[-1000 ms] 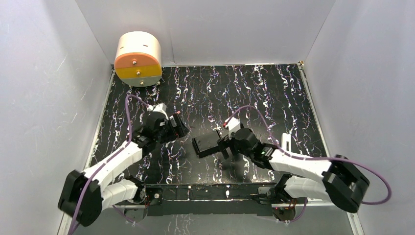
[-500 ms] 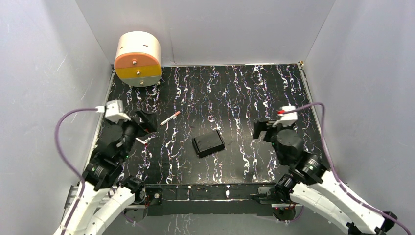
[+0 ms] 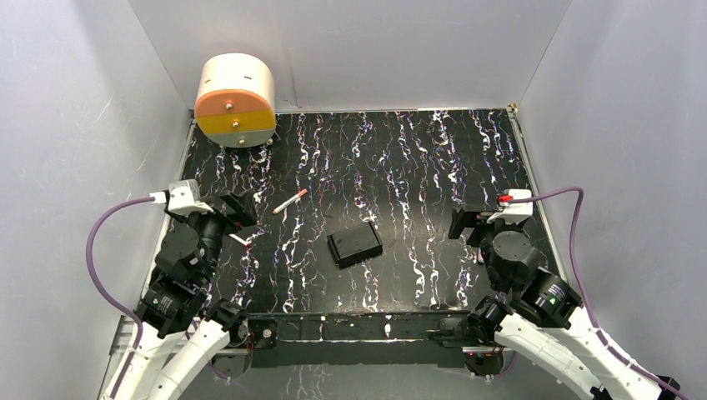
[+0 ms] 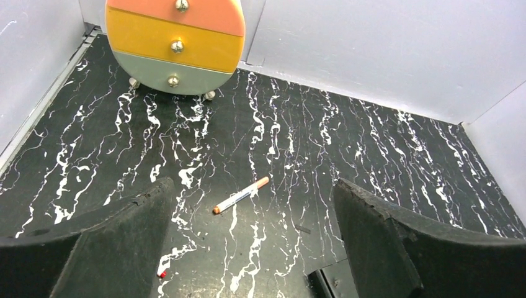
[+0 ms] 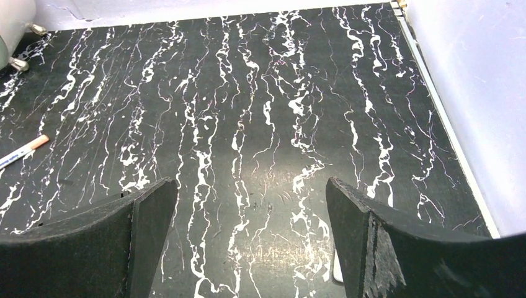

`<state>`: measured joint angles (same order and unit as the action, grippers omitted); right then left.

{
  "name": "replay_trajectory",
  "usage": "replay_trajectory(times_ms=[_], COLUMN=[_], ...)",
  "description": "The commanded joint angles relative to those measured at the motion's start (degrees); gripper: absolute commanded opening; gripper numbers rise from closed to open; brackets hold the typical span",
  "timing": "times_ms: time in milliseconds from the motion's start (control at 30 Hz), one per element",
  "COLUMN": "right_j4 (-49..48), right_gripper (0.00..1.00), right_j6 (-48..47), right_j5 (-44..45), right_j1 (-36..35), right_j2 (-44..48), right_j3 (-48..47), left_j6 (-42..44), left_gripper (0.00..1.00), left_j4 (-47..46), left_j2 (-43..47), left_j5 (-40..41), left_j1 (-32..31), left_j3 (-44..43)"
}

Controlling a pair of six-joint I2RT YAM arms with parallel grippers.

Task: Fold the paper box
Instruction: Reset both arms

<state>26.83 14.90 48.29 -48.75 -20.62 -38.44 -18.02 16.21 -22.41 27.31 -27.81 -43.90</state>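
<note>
The paper box [image 3: 355, 243] is a small closed black rectangular box lying flat on the marbled table, near the front middle. Only its corner [image 4: 332, 282] shows at the bottom of the left wrist view; it is out of the right wrist view. My left gripper [image 3: 238, 208] is open and empty, raised to the left of the box; its jaws [image 4: 253, 186] stand wide apart. My right gripper [image 3: 467, 223] is open and empty, raised to the right of the box [image 5: 249, 183]. Neither touches the box.
A round drawer unit [image 3: 235, 100] with orange, yellow and grey fronts [image 4: 175, 43] stands at the back left. A white pen with an orange cap [image 3: 289, 201] [image 4: 240, 195] [image 5: 22, 152] lies left of the box. A red-tipped thing [image 4: 162, 273] lies by the left finger. A small white object [image 5: 335, 270] lies by the right finger.
Both arms have pulled back from the box to their own sides and risen. The right gripper, earlier at the box, is now away from it. The box has stayed in place.
</note>
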Motion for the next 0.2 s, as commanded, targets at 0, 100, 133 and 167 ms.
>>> replay_trajectory(times_ms=[0,100,133,167], right_j4=[-0.8,-0.7,-0.5,-0.4], right_gripper=[0.99,0.99,0.99,0.99], right_j6=[0.8,0.9,1.1,1.3], right_j5=[2.2,2.4,2.5,2.5], right_j1=[0.0,0.0,0.0,0.0], right_j2=[0.5,0.7,0.9,1.2], right_j3=[-0.7,-0.8,-0.8,-0.8], left_j6=[1.8,1.8,1.9,2.1], left_gripper=[0.95,0.95,0.95,0.95], left_j4=[-2.5,-2.7,-3.0,-3.4], left_j2=[0.2,0.6,0.8,1.1], left_j5=[1.9,2.2,2.3,2.3], left_j1=[0.3,0.3,0.3,0.3], left_j3=[0.7,1.1,1.4,1.7])
